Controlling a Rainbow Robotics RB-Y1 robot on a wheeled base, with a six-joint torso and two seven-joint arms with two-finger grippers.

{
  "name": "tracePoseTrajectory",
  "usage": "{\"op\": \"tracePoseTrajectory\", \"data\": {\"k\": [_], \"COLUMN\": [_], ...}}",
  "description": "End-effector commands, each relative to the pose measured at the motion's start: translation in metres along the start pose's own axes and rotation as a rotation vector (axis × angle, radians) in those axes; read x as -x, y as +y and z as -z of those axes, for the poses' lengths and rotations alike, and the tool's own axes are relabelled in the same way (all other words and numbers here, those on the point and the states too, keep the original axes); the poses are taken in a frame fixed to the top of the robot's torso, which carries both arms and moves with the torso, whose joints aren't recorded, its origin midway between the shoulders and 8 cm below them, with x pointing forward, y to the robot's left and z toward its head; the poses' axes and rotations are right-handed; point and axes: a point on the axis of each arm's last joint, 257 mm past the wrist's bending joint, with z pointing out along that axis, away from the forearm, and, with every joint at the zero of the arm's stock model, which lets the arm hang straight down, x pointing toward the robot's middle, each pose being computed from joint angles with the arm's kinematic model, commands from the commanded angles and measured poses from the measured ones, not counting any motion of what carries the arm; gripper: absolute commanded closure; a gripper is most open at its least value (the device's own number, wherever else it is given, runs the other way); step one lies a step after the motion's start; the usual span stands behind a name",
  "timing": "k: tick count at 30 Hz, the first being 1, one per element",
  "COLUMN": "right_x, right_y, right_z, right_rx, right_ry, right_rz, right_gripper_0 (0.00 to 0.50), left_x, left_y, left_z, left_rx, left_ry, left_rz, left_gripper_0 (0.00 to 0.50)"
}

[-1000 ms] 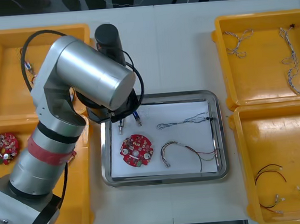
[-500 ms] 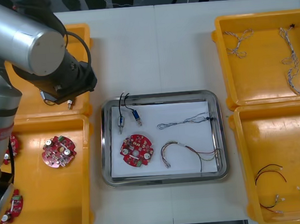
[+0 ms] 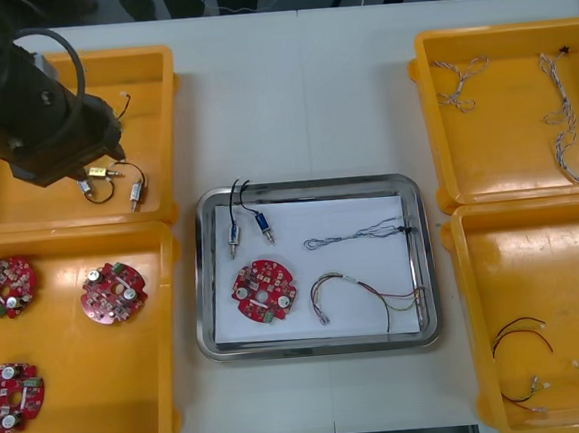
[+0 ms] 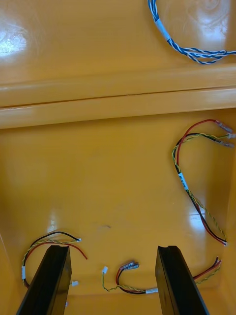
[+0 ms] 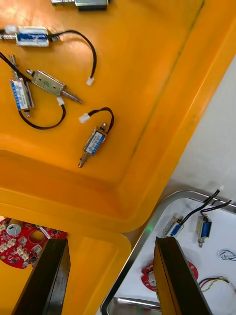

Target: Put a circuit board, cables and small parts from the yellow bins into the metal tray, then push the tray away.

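Metal tray sits mid table with a circuit board, cables and small metal parts inside, bare table on every side. Right of the tray, right end effector hangs open, empty, over red and yellow cables in the near yellow bin. Far-left of the tray, left end effector is open too, empty, over the far yellow bin rim. Its wrist view shows loose parts the arm partly hides from above.

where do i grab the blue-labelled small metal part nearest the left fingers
Grip the small metal part across its boxy middle, coming straight down from above: it lies flat on the yellow bin floor, pin at one end, black lead at the other.
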Motion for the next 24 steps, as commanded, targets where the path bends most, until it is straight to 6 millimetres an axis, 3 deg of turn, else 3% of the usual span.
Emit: {"op": "tracePoseTrajectory", "data": {"k": [1, 10, 24], "right_x": [0.004, 0.002, 0.003], "right_y": [-0.01, -0.01, -0.01], "right_z": [0.015, 0.015, 0.016], "right_rx": [-0.034, -0.034, -0.033], "right_ry": [-0.026, -0.024, -0.023], "right_rz": [-0.037, -0.041, -0.041], "right_gripper_0": [0.0, 0.0, 0.0], "left_x": [0.024, 0.004, -0.05], "left_y": [0.022, 0.076, 0.158], "left_z": [0.035, 0.032, 0.021], "left_rx": [-0.006, 0.064, 0.158], "left_ry": [-0.08, -0.073, 0.011], "left_rz": [-0.145, -0.249, -0.264], "left_gripper_0": [0.0, 0.0, 0.0]}}
